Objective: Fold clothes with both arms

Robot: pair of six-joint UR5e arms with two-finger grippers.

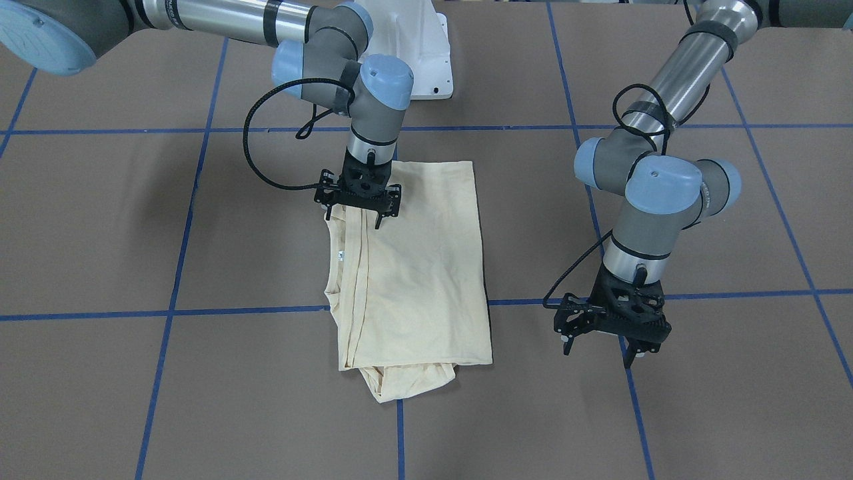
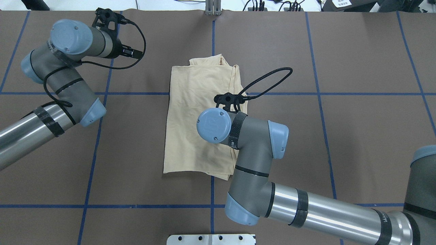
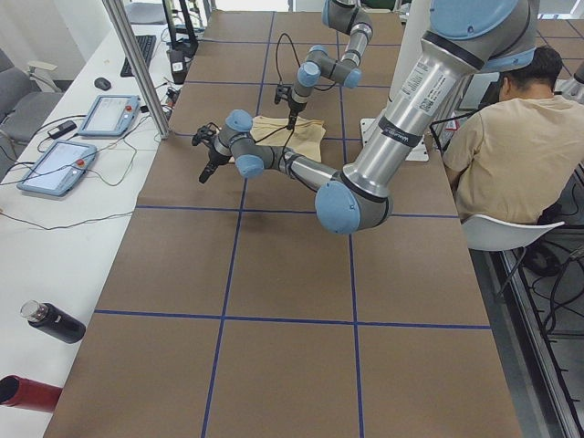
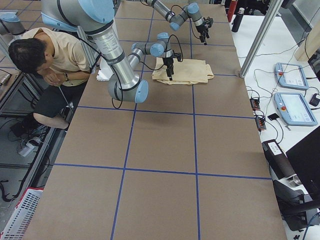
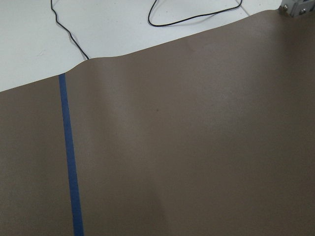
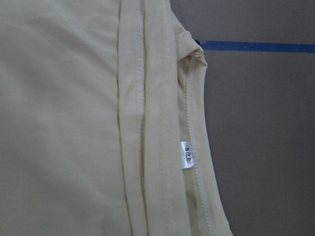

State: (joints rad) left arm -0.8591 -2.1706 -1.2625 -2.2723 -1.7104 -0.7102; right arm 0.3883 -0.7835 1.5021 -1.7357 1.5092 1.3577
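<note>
My right gripper (image 1: 355,217) hangs over the T-shirt (image 1: 420,267), at the corner of it nearest my base on my right side. Its jaws stand wide with nothing clamped between them, and I cannot tell whether the tips touch the cloth. The T-shirt lies in the middle of the brown table (image 1: 100,220), folded into a long plain rectangle with the print out of sight. The neckline runs along the edge on my right, and a bunched bit of fabric (image 1: 400,383) pokes out from under the end farthest from my base. My right wrist camera looks straight down on stitched, doubled edges lying side by side and on the small white neck label (image 6: 185,154), which reads "SIZE". My left gripper (image 1: 596,353) is well apart from the shirt, out over bare table on my left, its jaws also wide and holding nothing. Its wrist camera sees only the brown cover, one blue tape line (image 5: 69,157) and, past the cover's far edge, a white surface with a black cable (image 5: 192,17).
</note>
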